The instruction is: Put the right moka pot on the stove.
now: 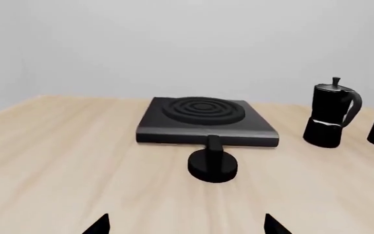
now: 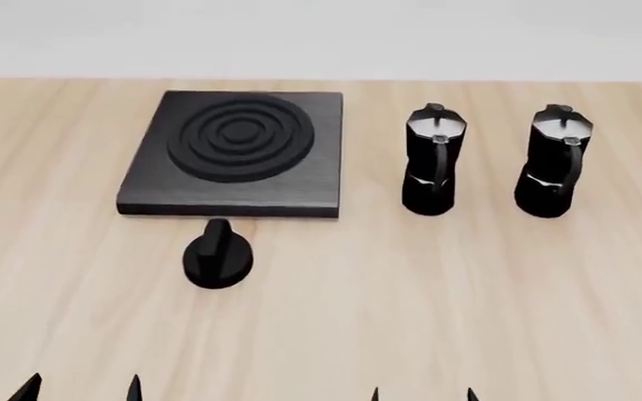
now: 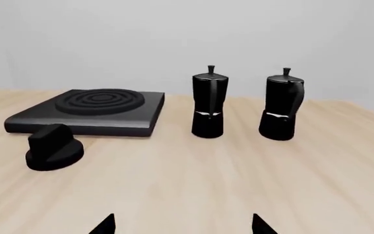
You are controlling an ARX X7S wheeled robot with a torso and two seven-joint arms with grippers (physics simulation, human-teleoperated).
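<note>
Two moka pots stand upright: right moka pot (image 2: 552, 163), second pot (image 2: 433, 160). One stove (image 2: 237, 154), one knob (image 2: 218, 255) before it. Left gripper (image 2: 81, 391) and right gripper (image 2: 424, 396) spread wide, empty.

my light wooden table (image 2: 433, 301) carries four items, all apart: the stove (image 2: 236, 154) at left, a round black knob (image 2: 218, 256) just before it, the left moka pot (image 2: 431, 160), the right moka pot (image 2: 551, 162), both upright.
</note>
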